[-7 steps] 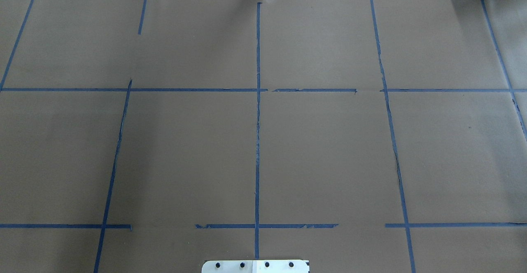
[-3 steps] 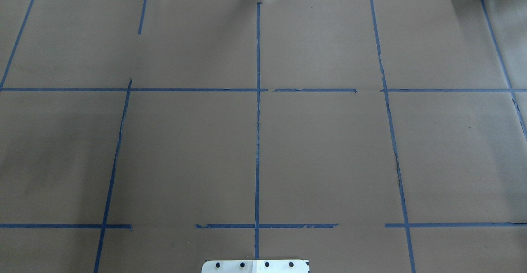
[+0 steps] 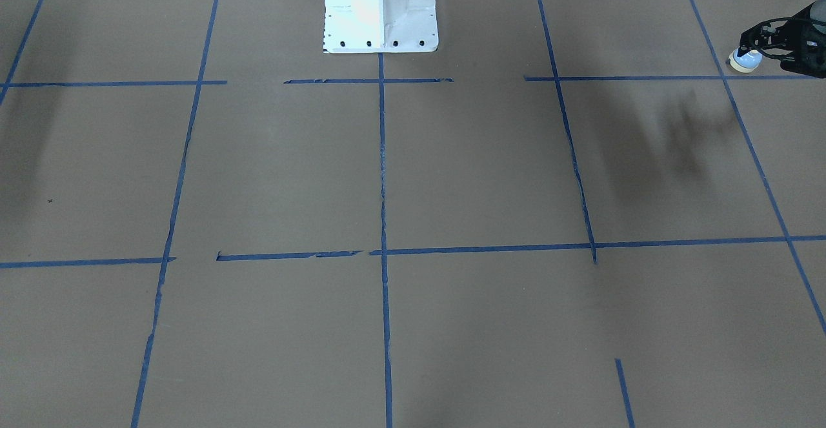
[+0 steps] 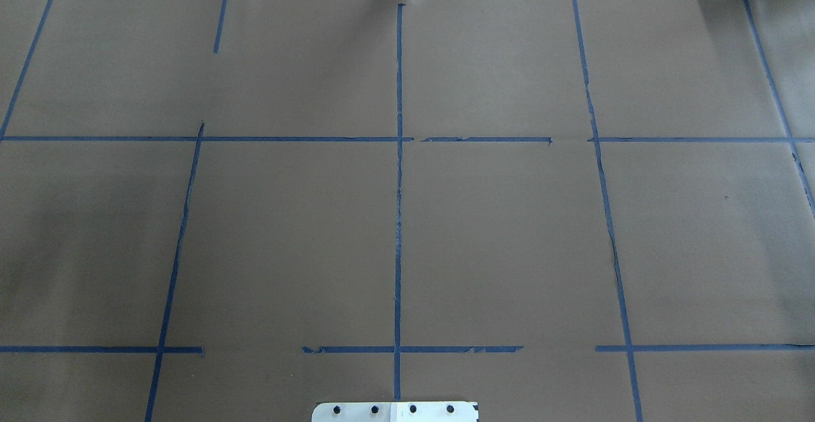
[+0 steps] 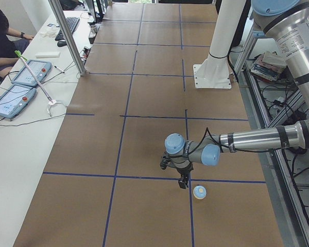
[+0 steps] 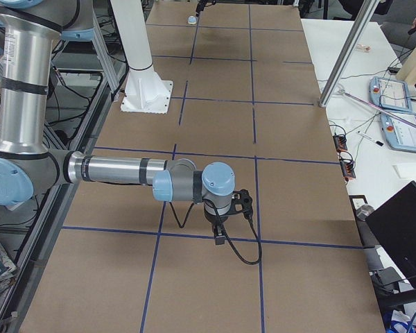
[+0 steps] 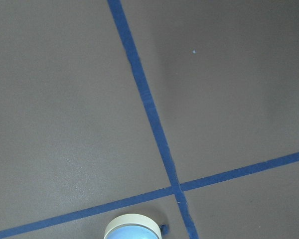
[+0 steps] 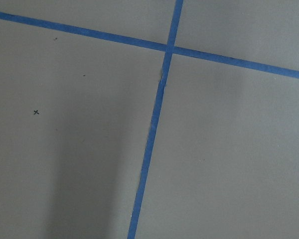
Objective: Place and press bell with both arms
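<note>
Exterior left: bell (image 5: 199,192) sits on the brown paper (image 5: 144,92) by a tape cross (image 5: 190,180), just beside my left gripper (image 5: 183,182). I cannot tell whether the left gripper or right gripper (image 6: 219,238) is spread. Likely light, rigid; glossy dome probably slippery. I'd pinch the cream base rim, clear of the button.

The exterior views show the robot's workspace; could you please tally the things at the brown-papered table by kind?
Light-blue domed bell with cream base: 1
Silver-tubed robot arms: 2 (left arm, right arm)
White mounting pedestal: 1
Total: 4
</note>
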Action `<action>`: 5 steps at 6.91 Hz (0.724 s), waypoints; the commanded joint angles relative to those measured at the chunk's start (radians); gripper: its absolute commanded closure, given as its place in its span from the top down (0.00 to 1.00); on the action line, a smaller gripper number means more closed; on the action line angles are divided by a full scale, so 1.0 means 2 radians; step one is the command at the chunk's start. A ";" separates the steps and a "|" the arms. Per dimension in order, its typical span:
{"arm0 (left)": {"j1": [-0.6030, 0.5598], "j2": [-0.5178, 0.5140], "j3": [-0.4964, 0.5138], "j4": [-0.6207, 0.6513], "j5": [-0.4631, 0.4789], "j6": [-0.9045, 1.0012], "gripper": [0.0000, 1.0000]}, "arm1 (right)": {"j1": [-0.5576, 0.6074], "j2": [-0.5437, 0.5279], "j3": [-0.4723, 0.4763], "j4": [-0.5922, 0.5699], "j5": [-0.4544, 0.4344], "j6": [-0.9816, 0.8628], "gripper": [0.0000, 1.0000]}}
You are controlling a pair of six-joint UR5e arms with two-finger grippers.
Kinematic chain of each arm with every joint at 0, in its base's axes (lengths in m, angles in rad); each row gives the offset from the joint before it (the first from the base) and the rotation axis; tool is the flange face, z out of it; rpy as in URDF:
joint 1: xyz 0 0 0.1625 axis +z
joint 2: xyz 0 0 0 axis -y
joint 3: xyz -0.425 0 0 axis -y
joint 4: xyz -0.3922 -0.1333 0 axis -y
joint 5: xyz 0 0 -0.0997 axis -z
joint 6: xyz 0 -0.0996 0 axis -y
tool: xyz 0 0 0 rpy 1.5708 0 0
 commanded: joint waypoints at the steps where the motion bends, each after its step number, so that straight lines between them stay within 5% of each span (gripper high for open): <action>1: 0.036 0.012 0.011 -0.011 0.001 -0.010 1.00 | 0.000 -0.008 0.011 0.000 0.000 0.000 1.00; 5: 0.067 0.011 0.026 -0.011 0.025 -0.018 1.00 | 0.000 -0.008 0.011 0.000 0.000 -0.001 1.00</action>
